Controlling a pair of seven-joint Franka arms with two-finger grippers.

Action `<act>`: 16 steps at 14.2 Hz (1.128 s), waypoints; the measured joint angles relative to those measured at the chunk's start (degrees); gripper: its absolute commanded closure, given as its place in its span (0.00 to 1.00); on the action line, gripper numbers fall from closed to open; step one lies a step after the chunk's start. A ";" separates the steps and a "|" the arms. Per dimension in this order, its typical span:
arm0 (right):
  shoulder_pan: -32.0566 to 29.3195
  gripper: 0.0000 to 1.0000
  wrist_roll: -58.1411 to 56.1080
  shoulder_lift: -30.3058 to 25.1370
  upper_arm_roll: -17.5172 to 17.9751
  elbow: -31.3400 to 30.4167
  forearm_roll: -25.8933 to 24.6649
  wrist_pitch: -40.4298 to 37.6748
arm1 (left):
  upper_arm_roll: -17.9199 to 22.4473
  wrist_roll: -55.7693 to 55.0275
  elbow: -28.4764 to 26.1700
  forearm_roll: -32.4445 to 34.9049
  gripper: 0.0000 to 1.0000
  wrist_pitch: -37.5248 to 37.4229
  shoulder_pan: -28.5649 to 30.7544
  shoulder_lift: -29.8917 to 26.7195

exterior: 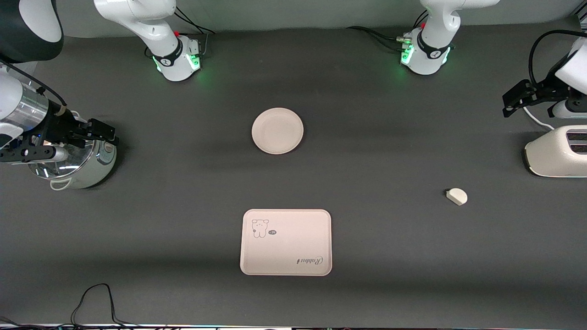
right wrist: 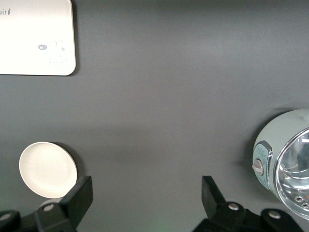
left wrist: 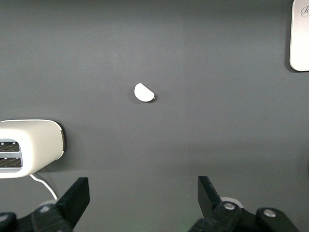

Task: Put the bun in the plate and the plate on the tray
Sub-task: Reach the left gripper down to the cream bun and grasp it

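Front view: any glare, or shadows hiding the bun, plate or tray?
Front view: green base LEDs glow on the mat; soft shadow bands cross the dark table, yet the small off-white bun, round cream plate and pink rectangular tray stay readable. Right wrist view: the tray washes out, its print faint; the shiny steel pot shows reflections.

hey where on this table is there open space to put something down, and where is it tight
Bare cloth lies between the plate and the tray, and between those two and the bun. It is crowded at the ends: the left gripper, open, hangs beside the toaster; the right gripper, open, hangs over the cooker.
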 measured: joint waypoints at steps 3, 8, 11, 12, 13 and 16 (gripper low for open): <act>0.01 0.00 0.00 -0.22 0.02 0.16 0.03 0.00 | 0.20 0.00 0.06 0.00 0.00 0.00 0.01 0.32; 0.28 0.00 0.00 -0.22 0.09 0.42 0.19 0.00 | 0.12 0.09 0.72 0.71 0.00 0.00 0.00 3.42; 1.00 0.00 0.00 -0.27 0.23 0.50 0.19 0.00 | 0.12 0.08 0.38 2.74 0.00 3.11 0.01 9.83; 1.00 0.00 0.00 -0.29 0.25 0.53 0.19 0.01 | 0.10 0.07 -0.04 3.79 0.00 5.94 0.00 12.51; 1.00 0.00 0.00 -0.29 0.25 0.54 0.19 0.05 | 0.10 0.02 -0.40 4.60 0.00 8.65 0.01 15.26; 1.00 0.00 0.00 -0.28 0.23 0.58 0.19 0.34 | 0.23 -0.04 -2.34 5.22 0.00 15.99 0.12 21.80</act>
